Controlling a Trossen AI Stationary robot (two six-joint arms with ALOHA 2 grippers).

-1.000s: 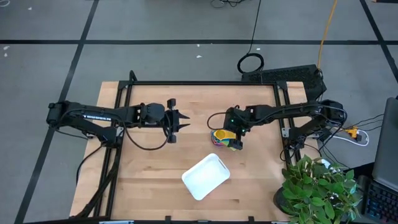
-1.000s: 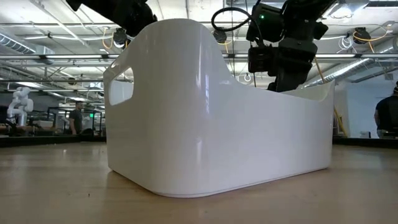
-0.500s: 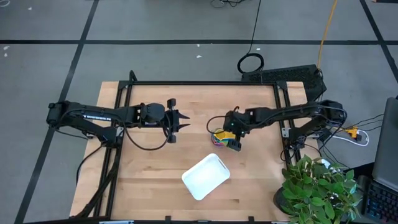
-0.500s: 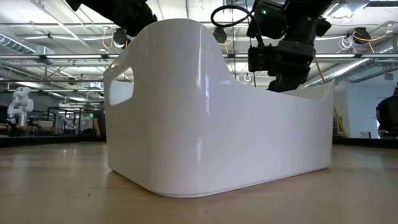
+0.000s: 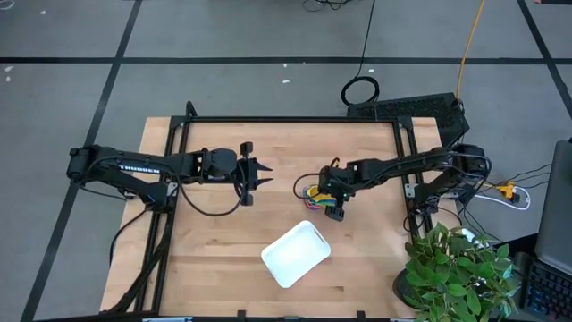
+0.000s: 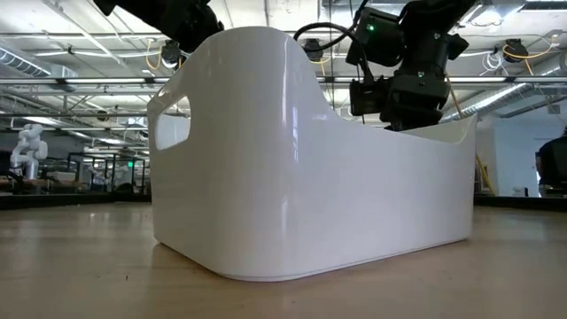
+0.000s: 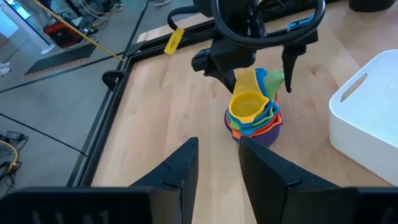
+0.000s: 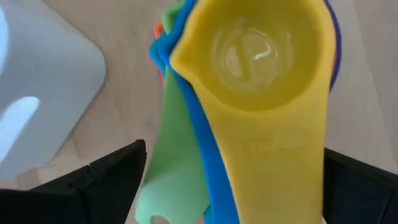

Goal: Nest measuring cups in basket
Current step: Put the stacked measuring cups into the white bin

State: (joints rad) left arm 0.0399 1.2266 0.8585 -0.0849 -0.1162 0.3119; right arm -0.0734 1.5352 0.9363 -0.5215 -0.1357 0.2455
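Observation:
The measuring cups [image 7: 252, 116] stand nested in one stack on the table, the yellow one [image 8: 267, 56] on top, beyond the basket's far right corner. Their handles [image 7: 261, 79] fan out toward my right gripper [image 5: 324, 204]. That gripper is open. Its fingers [image 8: 106, 180] stand wide on either side of the handles and touch nothing. The white basket [image 5: 296, 254] sits empty near the table's front edge. It hides the stack in the low view [image 6: 310, 177]. My left gripper [image 5: 261, 173] is open and empty, hovering left of the stack.
The black frame rails [image 5: 295, 120] run along the table's far and side edges. A potted plant [image 5: 456, 268] stands off the near right corner. Bare wood lies between the stack and the basket.
My right gripper has moved down a little, closing in over the stack's handles. The stack, the basket and my left arm have kept still.

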